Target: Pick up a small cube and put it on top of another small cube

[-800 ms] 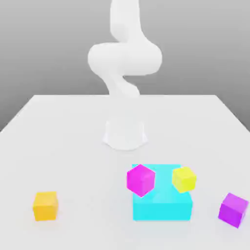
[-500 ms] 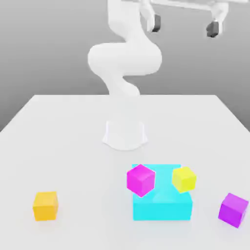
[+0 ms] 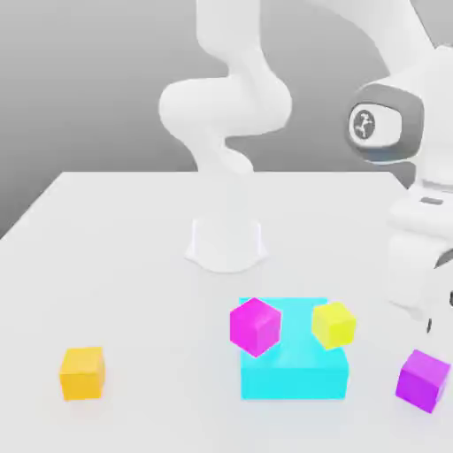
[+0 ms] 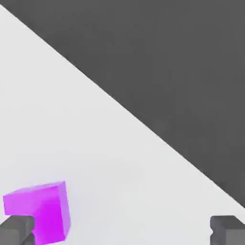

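The small violet-purple cube (image 3: pixel 422 380) rests on the white table near the front, at the exterior view's right. My white hand (image 3: pixel 423 265) hangs just above and behind it. In the hand view the gripper (image 4: pixel 122 232) is open, its dark fingertips (image 4: pixel 16 232) far apart with nothing between them. The purple cube (image 4: pixel 40 210) lies close beside one fingertip, off the gap's middle. The small lemon-yellow cube (image 3: pixel 333 325) sits over the right part of the cyan block (image 3: pixel 294 367), to the left of the purple cube.
A pinker magenta cube (image 3: pixel 255 326) stands at the cyan block's left edge. An orange-yellow cube (image 3: pixel 82 372) lies at the front left. The arm's round base (image 3: pixel 226 243) is mid-table. The table's edge (image 4: pixel 143 125) runs near the purple cube.
The arm has swung down from high up at the back to the exterior view's right, bringing the hand low over the purple cube. No cube has moved.
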Motion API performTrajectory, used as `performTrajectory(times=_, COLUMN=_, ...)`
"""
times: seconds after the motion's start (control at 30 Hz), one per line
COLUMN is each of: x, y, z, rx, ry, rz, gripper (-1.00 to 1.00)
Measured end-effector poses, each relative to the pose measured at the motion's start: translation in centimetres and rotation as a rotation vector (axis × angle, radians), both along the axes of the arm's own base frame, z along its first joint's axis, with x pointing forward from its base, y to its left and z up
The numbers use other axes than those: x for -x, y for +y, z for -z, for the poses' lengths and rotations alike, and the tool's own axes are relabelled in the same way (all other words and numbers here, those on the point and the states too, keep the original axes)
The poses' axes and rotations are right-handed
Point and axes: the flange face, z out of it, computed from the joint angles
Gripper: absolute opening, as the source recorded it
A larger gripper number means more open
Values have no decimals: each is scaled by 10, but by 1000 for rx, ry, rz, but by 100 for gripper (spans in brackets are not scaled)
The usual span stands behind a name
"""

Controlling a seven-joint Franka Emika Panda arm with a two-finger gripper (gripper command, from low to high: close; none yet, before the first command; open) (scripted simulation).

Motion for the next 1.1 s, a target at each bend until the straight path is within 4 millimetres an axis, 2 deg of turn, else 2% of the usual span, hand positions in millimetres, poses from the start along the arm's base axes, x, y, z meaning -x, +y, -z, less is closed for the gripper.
performTrajectory(times=0.1, x=24, y=19, z=49, rx=9, ry=68, rz=-72, gripper=0)
performTrajectory(times=0.23, x=28, y=22, z=103, rx=10, ry=81, rz=-85, gripper=0)
performTrajectory(times=0.27, x=29, y=22, z=112, rx=10, ry=82, rz=-86, gripper=-100)
performTrajectory(times=0.47, x=29, y=22, z=116, rx=11, ry=82, rz=-86, gripper=-100)
performTrajectory(times=0.53, x=29, y=22, z=103, rx=10, ry=82, rz=-86, gripper=-100)
performTrajectory(times=0.67, x=28, y=19, z=55, rx=13, ry=81, rz=-79, gripper=-100)
performTrajectory(times=0.8, x=20, y=-33, z=21, rx=45, ry=69, rz=36, gripper=-100)
performTrajectory(times=0.93, x=16, y=-96, z=-9, rx=60, ry=63, rz=190, gripper=-100)
performTrajectory(times=1.1, x=33, y=-155, z=-42, rx=49, ry=65, rz=344, gripper=-100)
